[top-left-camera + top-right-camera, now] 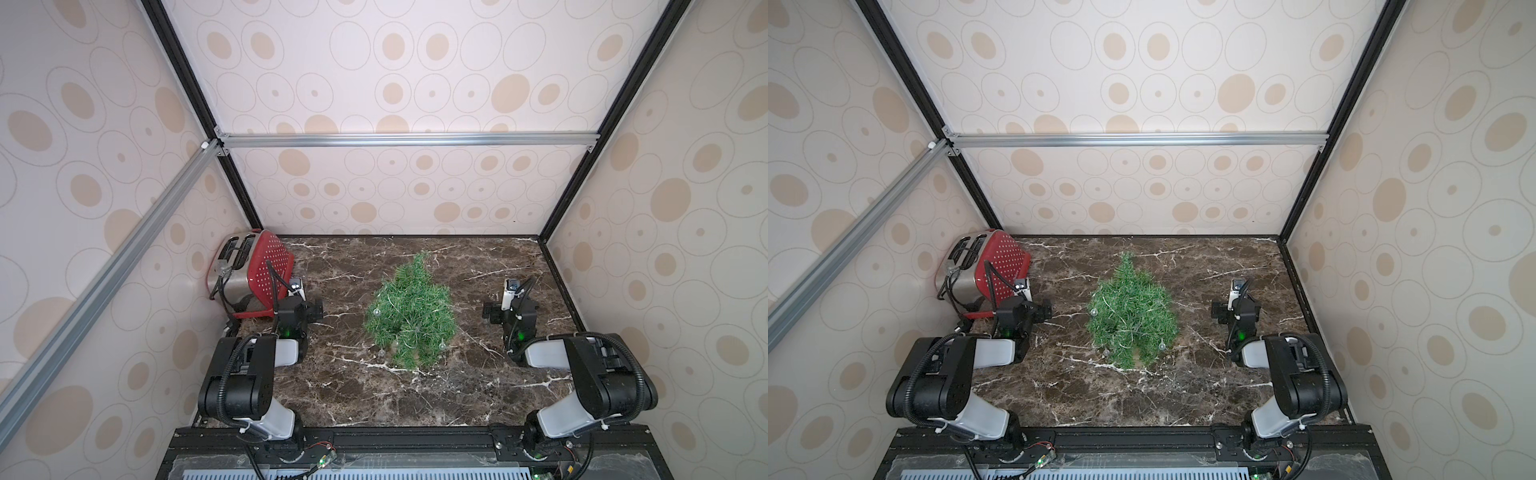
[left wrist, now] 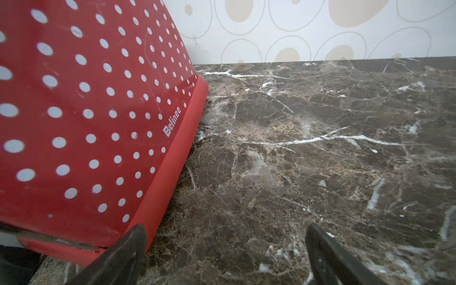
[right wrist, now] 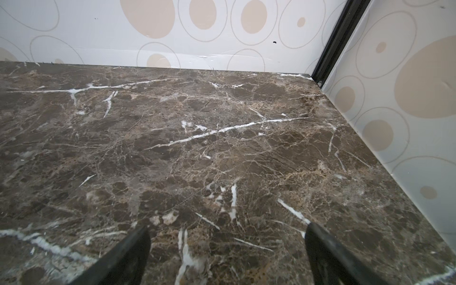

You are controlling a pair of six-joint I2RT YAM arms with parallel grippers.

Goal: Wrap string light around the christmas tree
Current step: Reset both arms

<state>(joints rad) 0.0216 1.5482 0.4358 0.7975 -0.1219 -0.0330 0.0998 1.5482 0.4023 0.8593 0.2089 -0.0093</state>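
The small green christmas tree (image 1: 409, 316) (image 1: 1131, 316) stands mid-table, its pointed top showing toward the back wall. The string light (image 1: 377, 311) (image 1: 1094, 311) lies among its branches as thin silvery wire, with clear globe bulbs at the left side and near the lower edge. My left gripper (image 1: 302, 307) (image 1: 1025, 309) (image 2: 225, 229) hovers left of the tree beside the toaster, open and holding nothing. Right of the tree, my right gripper (image 1: 510, 309) (image 1: 1235, 311) (image 3: 227, 228) is open over bare marble. Neither gripper touches the tree, and neither wrist view shows it.
A red toaster with white dots (image 1: 257, 270) (image 1: 992, 266) (image 2: 86, 111) sits in the back left corner, close to my left fingers. The dark marble table (image 1: 415, 395) (image 3: 222, 123) is enclosed by patterned walls at the back and both sides.
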